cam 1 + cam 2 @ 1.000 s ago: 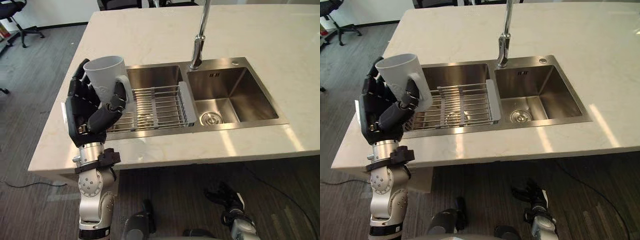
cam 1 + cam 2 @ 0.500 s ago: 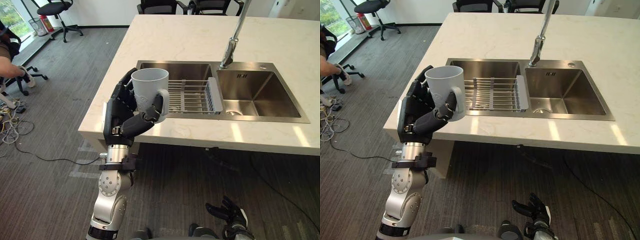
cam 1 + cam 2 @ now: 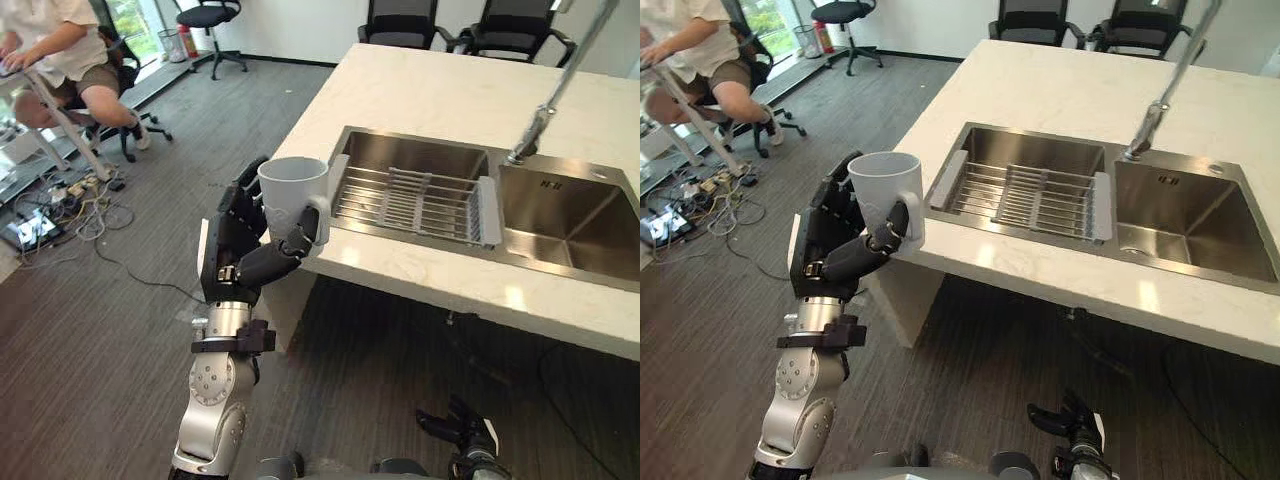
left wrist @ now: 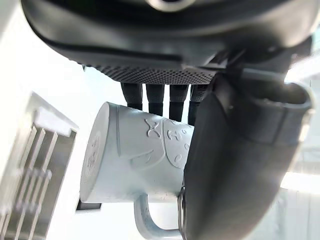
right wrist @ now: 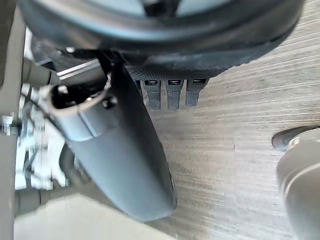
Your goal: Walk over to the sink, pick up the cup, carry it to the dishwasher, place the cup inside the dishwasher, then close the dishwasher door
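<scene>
A white cup (image 3: 293, 195) with a handle stands upright in my left hand (image 3: 238, 255), raised off the near left corner of the countertop (image 3: 420, 90). The fingers wrap its far side and the thumb (image 4: 225, 175) presses by the handle; up close, the cup (image 4: 135, 155) lies between them. The double steel sink (image 3: 565, 215) is set in the counter to the right, with a wire rack (image 3: 420, 200) across its left basin and a tall faucet (image 3: 545, 110) behind. My right hand (image 3: 455, 430) hangs low over the floor, fingers relaxed and holding nothing.
A person (image 3: 60, 50) sits at a desk at the far left, with cables (image 3: 60, 195) on the floor nearby. Office chairs (image 3: 400, 20) stand beyond the island. Grey carpet (image 3: 120, 330) stretches to the left and in front.
The whole view has swung left, so the island and sink now sit further right and the seated person shows. The cup stays in my left hand, held the same way.
</scene>
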You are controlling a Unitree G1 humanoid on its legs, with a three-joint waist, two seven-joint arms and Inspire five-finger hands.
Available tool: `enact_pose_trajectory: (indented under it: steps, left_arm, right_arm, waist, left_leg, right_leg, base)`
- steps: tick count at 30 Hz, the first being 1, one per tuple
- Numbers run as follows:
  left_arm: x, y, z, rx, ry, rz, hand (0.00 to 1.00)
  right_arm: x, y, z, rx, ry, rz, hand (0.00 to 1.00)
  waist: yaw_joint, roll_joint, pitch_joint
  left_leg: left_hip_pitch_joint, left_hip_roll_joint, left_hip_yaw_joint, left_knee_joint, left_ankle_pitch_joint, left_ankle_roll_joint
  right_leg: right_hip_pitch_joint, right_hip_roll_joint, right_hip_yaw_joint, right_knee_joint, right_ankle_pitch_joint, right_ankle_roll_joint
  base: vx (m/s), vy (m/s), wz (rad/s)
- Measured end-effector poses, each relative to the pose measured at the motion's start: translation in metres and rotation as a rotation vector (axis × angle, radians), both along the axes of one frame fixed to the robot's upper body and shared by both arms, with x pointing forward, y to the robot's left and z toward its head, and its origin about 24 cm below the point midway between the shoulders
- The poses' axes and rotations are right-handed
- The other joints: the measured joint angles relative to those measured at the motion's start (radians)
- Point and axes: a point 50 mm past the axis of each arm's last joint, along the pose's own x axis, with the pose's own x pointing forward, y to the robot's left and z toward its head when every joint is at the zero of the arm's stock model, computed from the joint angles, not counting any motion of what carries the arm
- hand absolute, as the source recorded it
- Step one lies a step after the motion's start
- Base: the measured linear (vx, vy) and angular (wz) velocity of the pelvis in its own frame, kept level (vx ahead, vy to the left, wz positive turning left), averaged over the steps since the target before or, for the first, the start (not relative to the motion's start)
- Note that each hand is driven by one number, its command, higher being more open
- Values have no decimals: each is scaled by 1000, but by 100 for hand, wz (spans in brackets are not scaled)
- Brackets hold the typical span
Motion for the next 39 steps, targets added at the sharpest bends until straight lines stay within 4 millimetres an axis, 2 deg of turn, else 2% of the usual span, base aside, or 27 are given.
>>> enact_pose_trajectory:
  steps: [2,4,5,6,7,9,10,11,13,14,17,18,19,20,21,24,26,27,28,30,32,34,39]
  left_arm:
    - [-3,5,-5,-5,24,28,30]
    - [-6,8,-9,-17,47,49,30]
    - [-7,10,-9,-33,47,68,30]
    - [-8,10,-9,-36,48,72,30]
    - [-8,11,-9,-34,51,72,30]
    - [-9,11,-10,-34,52,70,30]
    - [-10,10,-10,-36,48,67,30]
    - [-10,11,-9,-50,40,77,30]
    - [-13,14,-12,-57,56,101,30]
    - [-15,18,-17,-58,79,122,30]
    - [-19,18,-21,-58,102,126,30]
    - [-19,18,-21,-53,102,121,30]
    - [-19,18,-21,-51,103,118,30]
    - [-19,18,-21,-50,103,118,30]
    - [-18,18,-21,-47,99,116,30]
    - [-16,13,-19,-35,89,82,30]
    - [-17,9,-19,-25,91,56,30]
    - [-17,9,-17,-22,83,53,30]
    - [-18,7,-19,-39,91,54,30]
    - [-21,3,-21,-61,100,51,30]
    - [-24,2,-20,-69,95,43,30]
    - [-28,5,-24,-65,114,53,30]
    - [-34,14,-36,-54,173,94,30]
  right_arm:
    - [8,3,5,-4,-36,22,90]
    - [17,1,11,-20,-76,23,90]
    - [22,0,13,-31,-91,15,90]
    - [24,-1,15,-36,-98,14,90]
    - [26,-3,16,-56,-104,13,90]
    - [26,-7,18,-79,-105,17,90]
    - [25,-11,19,-90,-104,8,90]
    - [25,-12,19,-100,-100,10,90]
    - [29,-7,19,-86,-106,15,90]
    - [31,-3,18,-76,-110,23,90]
    - [32,0,18,-82,-103,49,90]
    - [31,1,17,-78,-98,54,90]
    - [30,3,16,-74,-91,60,90]
    - [29,3,16,-72,-89,64,90]
    - [30,6,16,-70,-90,79,90]
    - [32,12,23,-67,-135,99,90]
    - [29,15,28,-67,-163,99,90]
    - [30,20,31,-64,-181,115,90]
    - [32,21,35,-78,-194,137,90]
    - [32,21,38,-91,-211,144,90]
    - [34,22,44,-102,-235,162,90]
    - [34,21,44,-120,-232,178,90]
    - [20,20,32,-112,-159,181,90]
  waist:
    - [6,0,0]
    - [3,-2,3]
    - [7,-2,8]
    - [7,-1,7]
    - [6,-5,9]
    - [-1,-3,8]
    - [-6,6,3]
    - [-4,23,-3]
    - [0,7,5]
    - [-4,2,8]
    - [-3,-1,11]
    - [-17,-1,12]
    - [-36,1,13]
    - [-36,2,13]
    - [-36,1,13]
    - [-30,-1,12]
    - [-26,-20,1]
    - [-16,-58,-14]
    - [-10,-45,-20]
    - [0,-23,-35]
    - [23,-19,-40]
    - [29,-18,-44]
    - [36,-22,-61]
  left_leg:
    - [-31,-8,-34,-10,34,-17]
    - [-44,-6,49,-83,112,-19]
    - [-63,46,246,-52,65,32]
    - [-77,72,324,0,28,40]
    - [-92,121,461,115,-28,53]
    - [-77,161,565,205,-66,55]
    - [-55,173,589,207,-75,47]
    - [-29,153,559,144,-94,34]
    - [-26,117,551,130,-97,45]
    - [-25,92,534,137,-111,63]
    - [-10,40,497,141,-133,92]
    - [0,16,447,135,-137,104]
    - [18,2,401,121,-135,107]
    - [30,-3,383,110,-132,105]
    - [46,-12,347,90,-125,103]
    - [59,-24,260,91,-122,102]
    - [59,-45,213,109,-135,89]
    - [59,-68,199,133,-155,78]
    - [50,-44,191,185,-185,58]
    - [42,3,202,211,-202,36]
    - [54,50,199,191,-208,35]
    - [62,63,188,178,-207,34]
    - [81,55,175,126,-185,33]
  right_leg:
    - [1,-4,-46,0,-6,-11]
    - [23,-31,-118,-21,-6,-20]
    - [35,-37,-183,-37,-5,-23]
    - [42,-45,-207,-37,-5,-23]
    - [61,-63,-260,-39,-5,-22]
    - [82,-89,-317,-42,-4,-16]
    - [100,-100,-351,-48,-4,-1]
    - [95,-113,-368,-28,-11,28]
    - [81,-146,-354,6,-15,27]
    - [76,-173,-355,50,-18,26]
    - [33,-234,-306,214,-15,18]
    - [-5,-228,-197,321,-21,2]
    - [-25,-178,-82,365,-55,10]
    - [-38,-151,-31,368,-69,10]
    - [-67,-102,53,360,-91,9]
    - [-149,-5,221,295,-100,15]
    - [-152,-10,251,185,-67,25]
    - [-150,-35,238,115,29,23]
    - [-130,-22,214,108,30,60]
    - [-91,7,178,61,42,37]
    - [-52,48,152,1,61,10]
    - [-27,62,141,-35,72,0]
    - [3,57,129,-91,87,1]
  base:
    - [-24,-89,120]
    - [-115,-3,158]
    - [-143,24,136]
    - [-128,39,136]
    - [-58,34,97]
    - [-56,134,108]
    - [-15,238,121]
    - [26,224,92]
    - [10,240,47]
    - [5,226,41]
    - [53,197,60]
    - [109,135,114]
    - [116,105,115]
    - [88,36,104]
    - [86,15,80]
    - [137,-35,98]
    - [151,-108,95]
    - [210,-200,61]
    - [227,-212,54]
    - [190,-185,34]
    - [143,-183,15]
    - [77,-131,7]
    - [49,-27,8]
